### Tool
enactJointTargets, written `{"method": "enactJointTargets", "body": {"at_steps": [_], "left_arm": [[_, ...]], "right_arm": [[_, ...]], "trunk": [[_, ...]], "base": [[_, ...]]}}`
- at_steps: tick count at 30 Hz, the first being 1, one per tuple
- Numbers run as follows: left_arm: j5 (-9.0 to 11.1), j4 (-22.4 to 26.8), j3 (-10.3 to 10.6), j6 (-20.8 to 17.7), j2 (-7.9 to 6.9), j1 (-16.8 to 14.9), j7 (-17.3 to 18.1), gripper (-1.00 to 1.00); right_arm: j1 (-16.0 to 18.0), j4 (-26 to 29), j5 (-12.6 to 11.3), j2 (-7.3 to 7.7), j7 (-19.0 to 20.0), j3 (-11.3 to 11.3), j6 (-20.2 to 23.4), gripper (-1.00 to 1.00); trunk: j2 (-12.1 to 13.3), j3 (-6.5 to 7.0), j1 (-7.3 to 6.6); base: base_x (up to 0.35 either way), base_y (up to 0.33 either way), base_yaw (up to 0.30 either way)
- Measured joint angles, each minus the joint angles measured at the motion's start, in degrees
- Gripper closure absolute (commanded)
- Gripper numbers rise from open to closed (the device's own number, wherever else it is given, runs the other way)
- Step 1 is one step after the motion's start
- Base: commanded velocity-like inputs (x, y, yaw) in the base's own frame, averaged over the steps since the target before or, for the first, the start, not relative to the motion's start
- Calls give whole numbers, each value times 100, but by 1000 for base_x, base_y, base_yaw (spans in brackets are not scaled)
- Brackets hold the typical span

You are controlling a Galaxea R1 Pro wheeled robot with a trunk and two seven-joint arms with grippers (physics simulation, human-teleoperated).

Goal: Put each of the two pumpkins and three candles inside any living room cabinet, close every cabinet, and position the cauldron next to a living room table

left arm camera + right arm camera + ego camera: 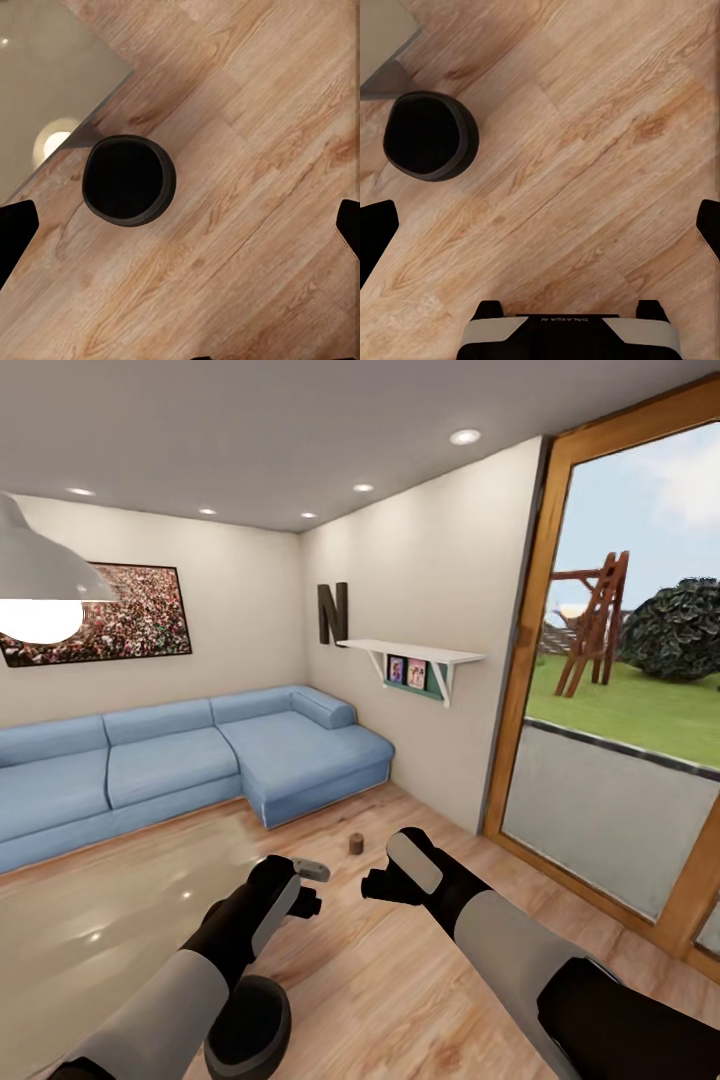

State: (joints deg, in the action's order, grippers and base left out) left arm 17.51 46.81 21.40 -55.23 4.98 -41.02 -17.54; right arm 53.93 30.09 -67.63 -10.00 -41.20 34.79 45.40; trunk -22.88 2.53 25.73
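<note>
Both my grippers, left [308, 888] and right [378, 882], hang wide open, empty, over one black cauldron [128, 180] beside the table's corner [90, 67].

cauldron [248, 1028] partly behind left forearm, sofa [60, 790] cut by edge

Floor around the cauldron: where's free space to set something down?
Bare wood floor stretches from the cauldron toward the glass door and up to the blue sofa. It is tight only where the cauldron sits against the glass table's corner.
</note>
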Motion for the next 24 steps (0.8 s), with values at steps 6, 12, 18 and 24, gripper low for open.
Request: {"method": "enactJointTargets", "body": {"at_steps": [6, 12, 18, 24], "left_arm": [[0, 0, 0, 1, 4, 0, 0, -100], [0, -1, 0, 1, 9, 0, 0, -100], [0, 3, 1, 2, 14, -1, 0, -100], [1, 3, 2, 2, 26, -2, -7, -100]], "right_arm": [[1, 3, 0, 0, 0, 3, 1, -100], [0, 3, 1, 0, 0, 4, 1, -100], [0, 5, 8, 0, 0, 3, 5, -100], [0, 4, 9, 0, 1, 2, 9, -100]], "trunk": [[0, 0, 0], [0, 0, 0], [0, 1, -1], [0, 5, -1]], "base": [[230, -237, 0], [230, -236, -33], [266, -157, -219], [310, -31, -262]]}}
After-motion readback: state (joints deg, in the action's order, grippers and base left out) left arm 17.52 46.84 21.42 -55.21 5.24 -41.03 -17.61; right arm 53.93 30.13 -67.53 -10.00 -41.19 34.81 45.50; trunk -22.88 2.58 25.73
